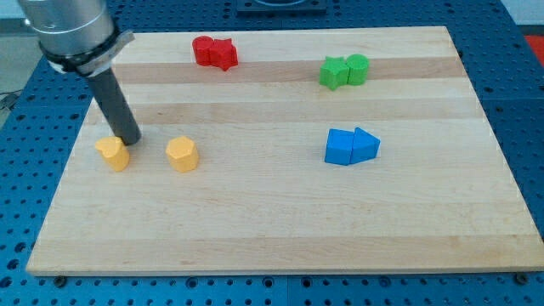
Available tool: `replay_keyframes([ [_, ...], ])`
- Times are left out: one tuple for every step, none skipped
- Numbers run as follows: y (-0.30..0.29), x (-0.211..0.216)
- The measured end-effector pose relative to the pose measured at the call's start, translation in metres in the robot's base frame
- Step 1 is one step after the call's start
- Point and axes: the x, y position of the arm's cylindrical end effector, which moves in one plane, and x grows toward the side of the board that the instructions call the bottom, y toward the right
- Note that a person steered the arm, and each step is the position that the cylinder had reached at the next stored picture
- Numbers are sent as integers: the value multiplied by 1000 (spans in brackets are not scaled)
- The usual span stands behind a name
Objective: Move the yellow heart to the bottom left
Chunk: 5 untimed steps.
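While the dark rod slants down from the desk's top left corner, my tip (pixel 131 139) rests on the wooden desk (pixel 280 238) near its left edge, about halfway down. It sits just above and to the right of a yellow block (pixel 113 154), touching it or very nearly so; I cannot tell which. That block looks like the yellow heart, though its outline is too small to be sure. A second yellow block (pixel 182 154), roughly hexagonal, lies a little further toward the desk's middle, apart from both the tip and the first block. The arm carries no fingers, only the plain rod, so nothing is held.

Near the top edge, left of centre, two red blocks (pixel 214 52) sit pressed together. Two green blocks (pixel 344 70) touch each other nearer the top right corner. Right of the desk's centre, a blue cube (pixel 340 147) and a blue triangular block (pixel 366 145) sit side by side, touching. A blue perforated surface (pixel 21 170) surrounds the desk.
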Motion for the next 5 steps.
replay_keyframes([
  [-12, 12],
  [-13, 35],
  [-13, 51],
  [-13, 62],
  [-13, 72],
])
